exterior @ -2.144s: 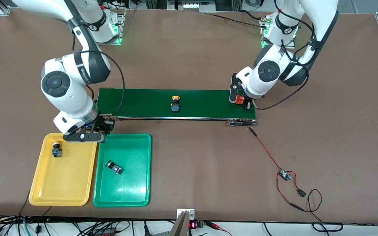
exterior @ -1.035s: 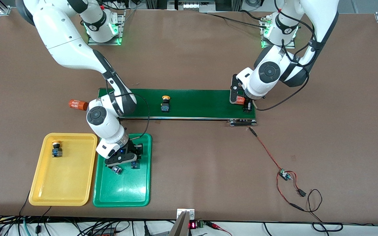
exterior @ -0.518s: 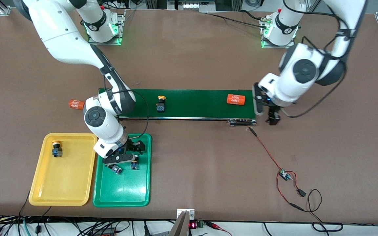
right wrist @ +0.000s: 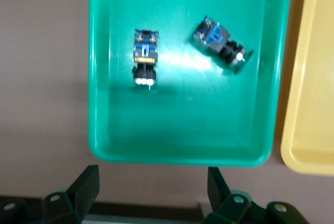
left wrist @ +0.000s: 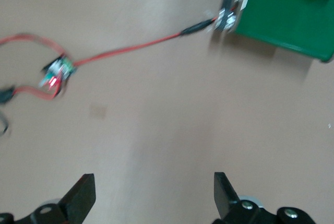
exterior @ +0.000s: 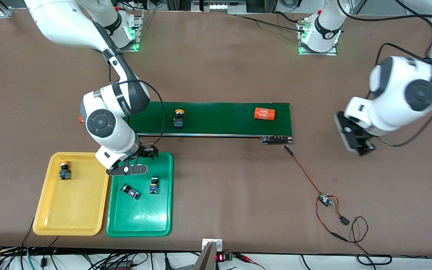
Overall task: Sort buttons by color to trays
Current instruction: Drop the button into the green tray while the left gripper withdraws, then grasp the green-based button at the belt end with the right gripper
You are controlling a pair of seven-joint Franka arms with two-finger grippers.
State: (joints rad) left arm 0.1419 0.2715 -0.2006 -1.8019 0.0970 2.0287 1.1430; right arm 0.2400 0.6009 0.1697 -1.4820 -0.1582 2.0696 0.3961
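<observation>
I see two buttons (exterior: 141, 188) in the green tray (exterior: 140, 221), one in the yellow tray (exterior: 69, 221), one yellow button (exterior: 179, 119) left mid-frame on the belt (exterior: 219, 118); my right claw (exterior: 135, 159) and left claw (exterior: 358, 140) are both open and empty.

The green tray (right wrist: 177, 151) holds two push-button switches, apart from each other. One switch (right wrist: 144, 58) lies parallel to the tray's long walls; the other (right wrist: 219, 44) lies askew, near the wall beside the yellow tray (right wrist: 308, 104). The right gripper's (right wrist: 151, 195) fingers (right wrist: 86, 187) stand spread, empty, past the tray's short rim.

Both the right gripper (exterior: 137, 162) and left gripper (exterior: 358, 144) hang with fingers spread, empty.
</observation>
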